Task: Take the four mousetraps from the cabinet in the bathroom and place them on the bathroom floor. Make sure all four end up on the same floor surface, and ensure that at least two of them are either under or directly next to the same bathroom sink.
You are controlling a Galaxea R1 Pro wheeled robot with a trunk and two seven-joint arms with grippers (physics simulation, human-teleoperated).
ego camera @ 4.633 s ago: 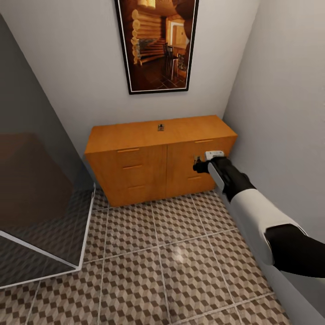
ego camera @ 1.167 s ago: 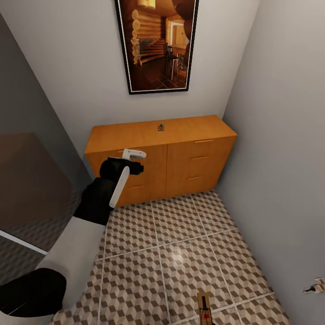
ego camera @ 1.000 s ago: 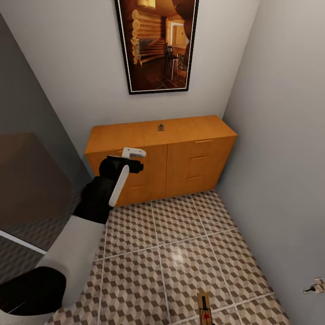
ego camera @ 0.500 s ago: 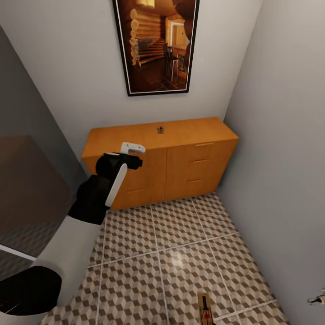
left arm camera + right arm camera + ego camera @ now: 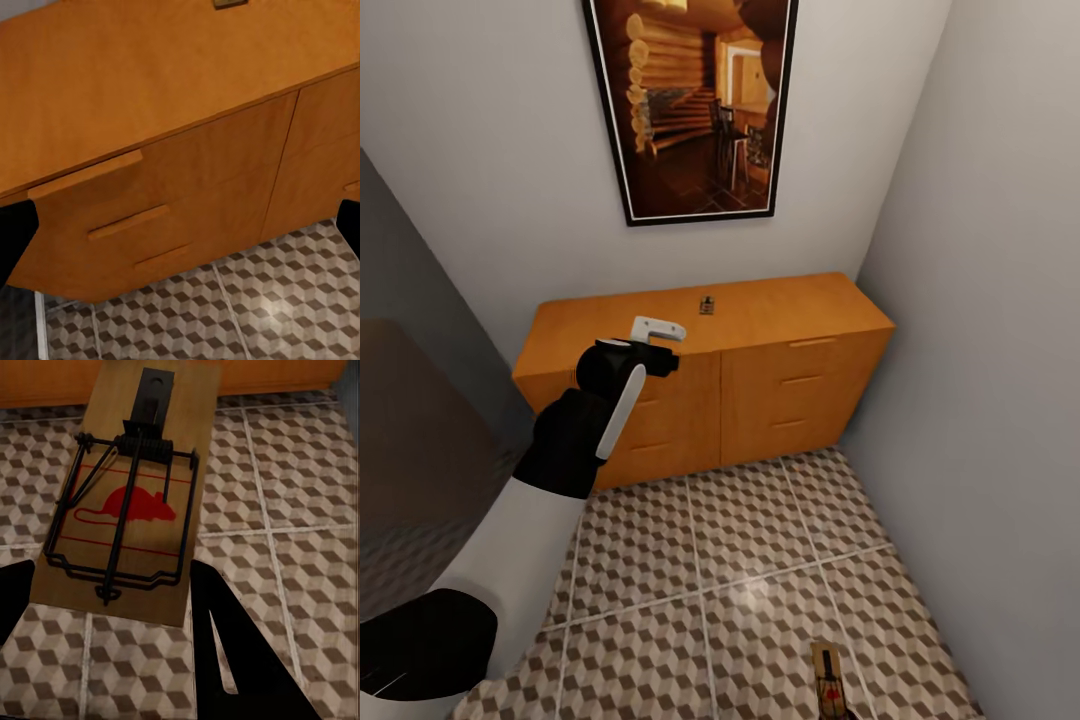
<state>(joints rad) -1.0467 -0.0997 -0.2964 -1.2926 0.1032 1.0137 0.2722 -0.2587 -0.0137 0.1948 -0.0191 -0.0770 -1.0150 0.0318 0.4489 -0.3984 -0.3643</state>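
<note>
The orange-brown cabinet (image 5: 760,345) stands against the far wall with its drawers shut. One mousetrap (image 5: 707,304) lies on its top near the back, and it also shows as the mousetrap (image 5: 229,3) in the left wrist view. My left gripper (image 5: 665,362) hovers open before the cabinet's upper left front edge, the gripper (image 5: 187,210) holding nothing. A second mousetrap (image 5: 828,686) is held above the bathroom floor (image 5: 740,560). My right gripper (image 5: 112,566) is closed on that mousetrap (image 5: 127,510), one finger on each side of it.
A framed picture (image 5: 690,105) hangs above the cabinet. A grey wall (image 5: 1000,350) closes the right side, and a dark glass panel (image 5: 420,450) stands on the left. The patterned floor tiles run from the cabinet toward me.
The right arm has left the cabinet front and now holds a mousetrap. My left arm has come up before the cabinet's left side. The camera has shifted a little.
</note>
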